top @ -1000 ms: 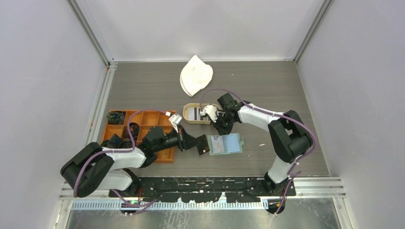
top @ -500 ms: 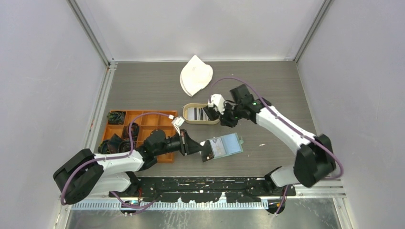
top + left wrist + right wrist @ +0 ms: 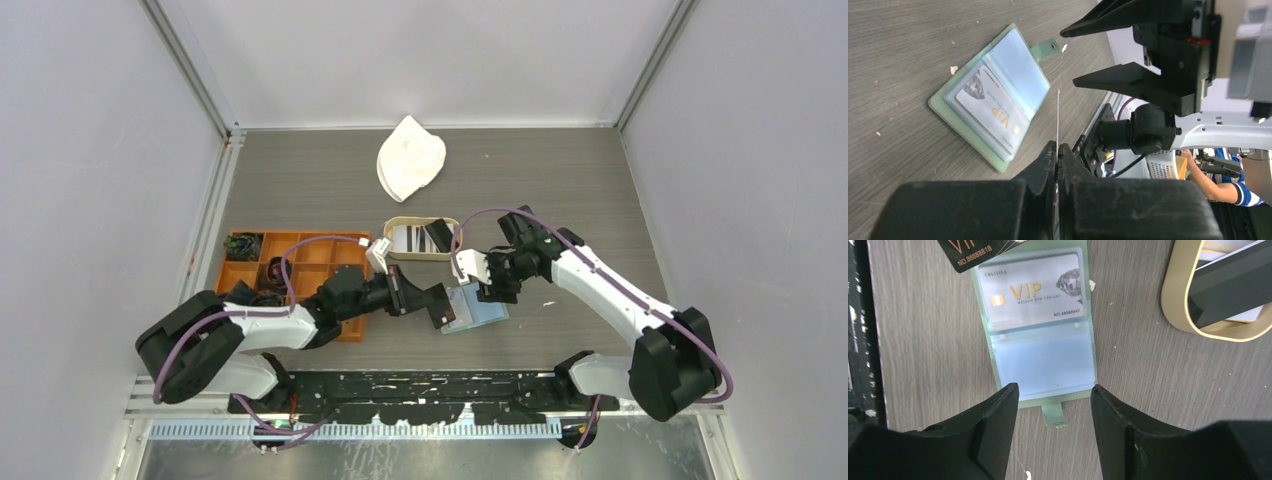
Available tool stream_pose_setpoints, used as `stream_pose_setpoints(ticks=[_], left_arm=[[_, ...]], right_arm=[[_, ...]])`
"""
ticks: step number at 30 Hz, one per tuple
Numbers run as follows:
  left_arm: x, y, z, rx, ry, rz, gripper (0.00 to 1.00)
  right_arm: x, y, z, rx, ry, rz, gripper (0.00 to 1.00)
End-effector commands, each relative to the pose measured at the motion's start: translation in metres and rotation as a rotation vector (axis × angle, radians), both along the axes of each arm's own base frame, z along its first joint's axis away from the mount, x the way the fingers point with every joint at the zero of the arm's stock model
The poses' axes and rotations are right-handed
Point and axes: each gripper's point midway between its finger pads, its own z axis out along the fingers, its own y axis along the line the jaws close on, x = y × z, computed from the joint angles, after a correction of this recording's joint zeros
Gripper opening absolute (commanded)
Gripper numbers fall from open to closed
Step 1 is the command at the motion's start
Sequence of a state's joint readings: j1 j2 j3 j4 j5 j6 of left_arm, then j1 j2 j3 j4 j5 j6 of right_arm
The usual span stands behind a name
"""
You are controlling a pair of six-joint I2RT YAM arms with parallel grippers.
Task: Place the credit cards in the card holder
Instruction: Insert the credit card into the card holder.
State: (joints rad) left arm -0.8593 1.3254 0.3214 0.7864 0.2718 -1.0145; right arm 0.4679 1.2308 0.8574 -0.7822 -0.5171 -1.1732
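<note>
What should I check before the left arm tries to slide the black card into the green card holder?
1. Grip on the black card: ok, the left gripper is shut on its edge.
2. Is the card holder open and flat on the table: ok.
3. Free slot: ok, the clear pocket by the snap tab is empty; the silver VIP card fills the other.
4. Card lined up with the empty pocket: not ok, it is at the filled end.
5. Hold by the right gripper on the holder: not ok, it is open above the tab edge, not holding it.
</note>
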Motion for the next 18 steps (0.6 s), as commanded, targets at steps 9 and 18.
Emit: stream_pose_setpoints(ticks=[9,18], left_arm=[[0.028,-0.03,0.002,0.067,0.004,0.098,0.0],[0.033,-0.054,-0.02,0.083,0.051,0.061,0.0]], right_arm=[[0.031,-0.028,-0.021,-0.154,-0.045,-0.01,0.57],[0.029,-0.049,-0.045,-0.28,-0.009,0.018,0.58]])
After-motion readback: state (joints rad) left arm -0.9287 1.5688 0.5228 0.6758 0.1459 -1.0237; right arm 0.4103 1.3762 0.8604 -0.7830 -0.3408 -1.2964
